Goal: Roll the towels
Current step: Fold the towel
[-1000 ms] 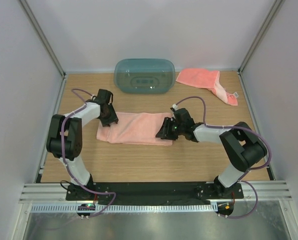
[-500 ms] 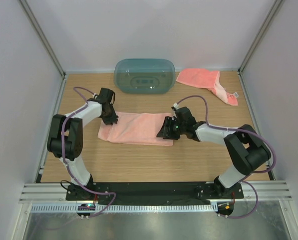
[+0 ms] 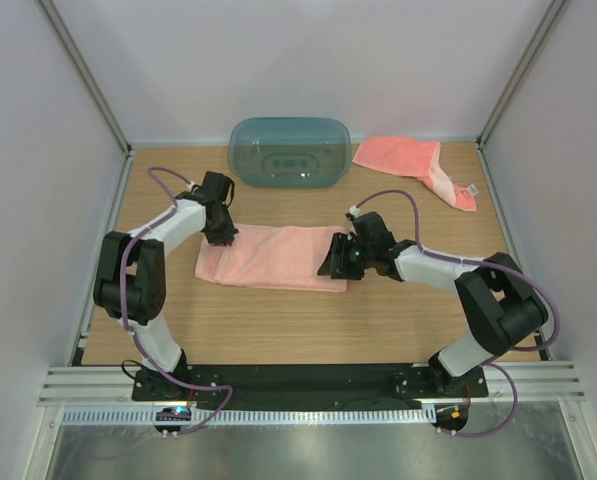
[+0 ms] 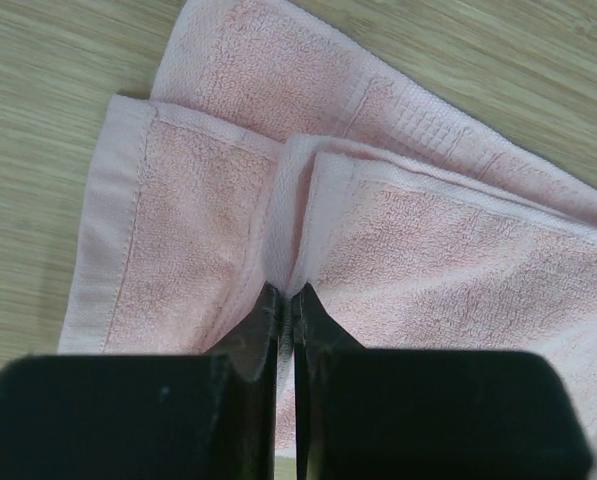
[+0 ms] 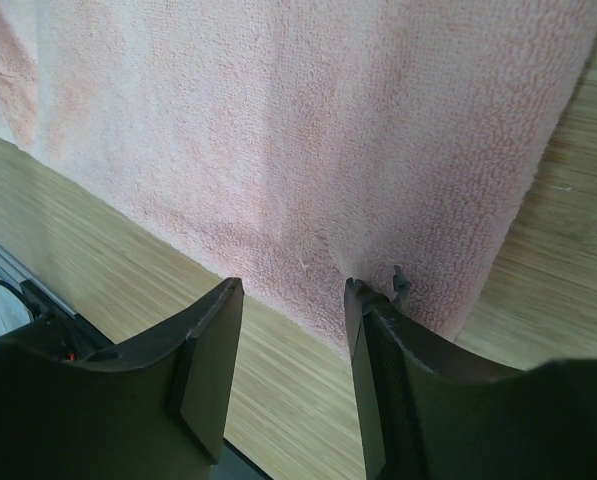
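Nearest the arm bases, a broad strip of bare table [image 3: 278,325] lies open, all wood from the left rail to the right rail. Beyond it the folded towel [image 3: 278,257] lies flat in mid-table as a long band, its near edge straight and its right end squared off.

At that near right corner sits the right gripper [image 3: 336,262]. Its jaws stand about half apart with nothing caught between them. In the wrist view, the right gripper [image 5: 293,285] has one finger over wood and the other at the towel's hem.

At the far left corner the left gripper [image 3: 221,232] is down on the cloth. Its wrist view shows the left gripper [image 4: 286,297] pinched tight on a raised ridge of terry, with the stitched hem to the left of it.

Past the towel there is open wood. At the back wall stands the teal tub [image 3: 289,152]. The second towel [image 3: 413,157] lies rumpled just right of it, tag end trailing toward the right rail.
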Robot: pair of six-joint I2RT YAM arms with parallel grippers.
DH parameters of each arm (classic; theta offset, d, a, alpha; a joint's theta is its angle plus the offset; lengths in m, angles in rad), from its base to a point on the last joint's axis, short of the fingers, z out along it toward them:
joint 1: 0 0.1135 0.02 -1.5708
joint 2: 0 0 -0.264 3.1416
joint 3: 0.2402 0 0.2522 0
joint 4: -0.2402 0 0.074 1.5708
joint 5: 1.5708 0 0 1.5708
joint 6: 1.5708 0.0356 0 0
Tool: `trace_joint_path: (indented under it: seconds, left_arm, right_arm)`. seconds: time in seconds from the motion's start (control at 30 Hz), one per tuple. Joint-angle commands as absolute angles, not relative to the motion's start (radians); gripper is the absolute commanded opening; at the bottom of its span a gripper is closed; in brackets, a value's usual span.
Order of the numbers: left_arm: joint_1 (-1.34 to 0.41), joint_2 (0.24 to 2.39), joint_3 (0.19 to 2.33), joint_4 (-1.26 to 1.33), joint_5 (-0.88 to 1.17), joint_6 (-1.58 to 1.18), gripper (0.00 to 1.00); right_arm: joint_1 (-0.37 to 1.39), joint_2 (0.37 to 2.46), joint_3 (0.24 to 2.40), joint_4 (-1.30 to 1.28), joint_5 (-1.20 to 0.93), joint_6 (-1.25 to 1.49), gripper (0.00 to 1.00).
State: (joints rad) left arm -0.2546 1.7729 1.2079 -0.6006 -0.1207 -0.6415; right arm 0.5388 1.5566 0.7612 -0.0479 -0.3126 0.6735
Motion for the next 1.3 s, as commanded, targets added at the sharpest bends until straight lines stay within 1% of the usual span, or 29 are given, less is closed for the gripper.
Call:
trace_joint_path:
  seconds: [0.0, 0.17, 0.2, 0.33, 0.6, 0.67, 0.7, 0.77, 0.8, 0.87, 0.9, 0.93, 0.97, 1.07, 1.17, 1.2, 1.27]
  left_arm:
    - [-0.259, 1.691, 1.252, -0.649, -0.164, -0.611, 0.0]
    - [-0.258, 1.638, 1.321, -0.724, -0.195, -0.566, 0.0]
    - [-0.258, 1.634, 1.333, -0.747, -0.201, -0.549, 0.0]
    - [-0.258, 1.638, 1.406, -0.805, -0.232, -0.506, 0.0]
    - [-0.21, 1.655, 1.394, -0.847, -0.291, -0.466, 0.01]
    - [-0.195, 1.693, 1.394, -0.865, -0.362, -0.474, 0.06]
    - [-0.192, 1.713, 1.396, -0.883, -0.392, -0.482, 0.14]
    - [-0.183, 1.776, 1.405, -0.906, -0.457, -0.511, 0.24]
    - [-0.184, 1.793, 1.426, -0.932, -0.477, -0.52, 0.34]
    - [-0.186, 1.821, 1.445, -0.957, -0.495, -0.54, 0.39]
    - [-0.187, 1.818, 1.448, -0.966, -0.514, -0.551, 0.45]
    - [-0.189, 1.806, 1.447, -0.966, -0.523, -0.554, 0.48]
    - [-0.192, 1.78, 1.44, -0.956, -0.526, -0.555, 0.53]
    - [-0.202, 1.721, 1.434, -0.953, -0.532, -0.561, 0.56]
    - [-0.244, 1.66, 1.413, -0.937, -0.514, -0.56, 0.55]
    - [-0.259, 1.646, 1.401, -0.927, -0.506, -0.563, 0.55]
    - [-0.302, 1.622, 1.349, -0.884, -0.453, -0.564, 0.55]
  right_arm:
    - [0.535, 1.505, 0.802, -0.067, -0.304, 0.647, 0.52]
    - [0.534, 1.474, 0.819, -0.09, -0.314, 0.646, 0.54]
    - [0.535, 1.47, 0.822, -0.094, -0.316, 0.646, 0.56]
    - [0.535, 1.456, 0.834, -0.104, -0.333, 0.646, 0.6]
    - [0.534, 1.485, 0.822, -0.083, -0.359, 0.649, 0.65]
    - [0.535, 1.499, 0.816, -0.055, -0.377, 0.66, 0.65]
    - [0.535, 1.505, 0.816, -0.046, -0.386, 0.663, 0.65]
    - [0.534, 1.523, 0.824, -0.023, -0.41, 0.667, 0.66]
    - [0.534, 1.528, 0.831, -0.026, -0.41, 0.664, 0.66]
    - [0.535, 1.539, 0.86, -0.047, -0.393, 0.643, 0.66]
    - [0.535, 1.543, 0.874, -0.061, -0.385, 0.634, 0.66]
    - [0.531, 1.548, 0.89, -0.084, -0.377, 0.626, 0.66]
    - [0.531, 1.563, 0.923, -0.092, -0.371, 0.62, 0.66]
    - [0.52, 1.603, 1.007, -0.106, -0.379, 0.604, 0.66]
    - [0.517, 1.679, 1.107, -0.11, -0.4, 0.591, 0.65]
    - [0.514, 1.736, 1.132, -0.104, -0.425, 0.588, 0.64]
    - [0.511, 1.796, 1.216, -0.095, -0.445, 0.578, 0.62]
